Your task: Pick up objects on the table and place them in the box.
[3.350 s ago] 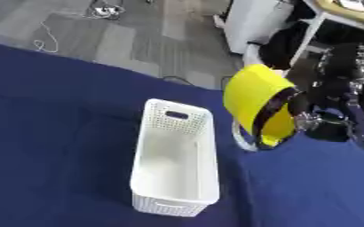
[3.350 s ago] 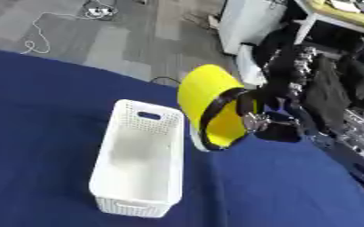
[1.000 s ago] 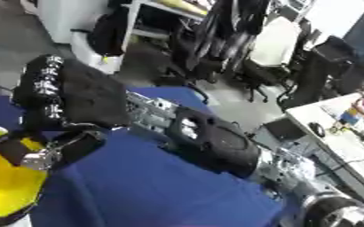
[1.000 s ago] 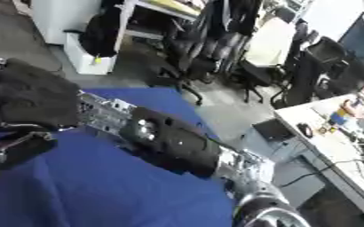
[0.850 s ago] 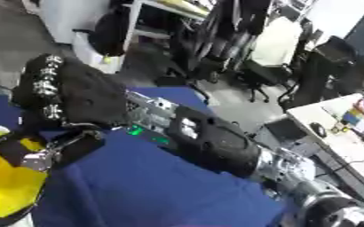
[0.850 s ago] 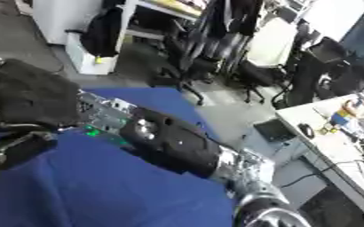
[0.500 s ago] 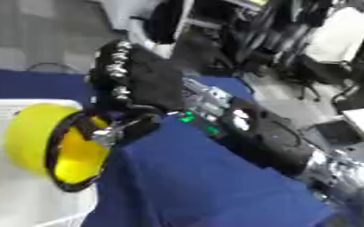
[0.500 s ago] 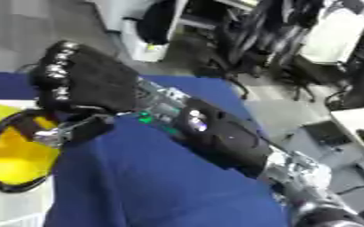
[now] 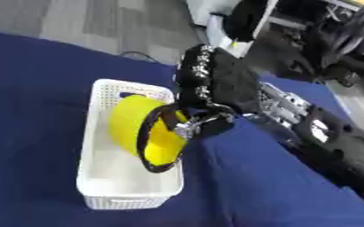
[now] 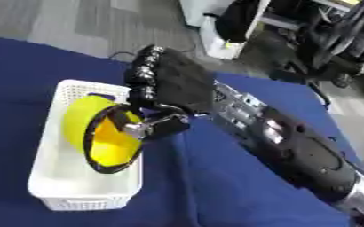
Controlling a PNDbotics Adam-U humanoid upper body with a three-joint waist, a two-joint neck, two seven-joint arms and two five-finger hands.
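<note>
Yellow mug (image 9: 142,131) with a dark rim, tilted on its side, is held over the white perforated box (image 9: 100,186), its lower edge within the box walls. Right hand (image 9: 208,95) is seen with fingers curled around the mug's rim. Box is set on a blue-covered table (image 9: 29,88). Left hand is not shown.

The right robot hand (image 10: 166,99), fingers curled, holds a yellow black-rimmed plastic mug (image 10: 100,133) over the white perforated plastic box (image 10: 53,186).
</note>
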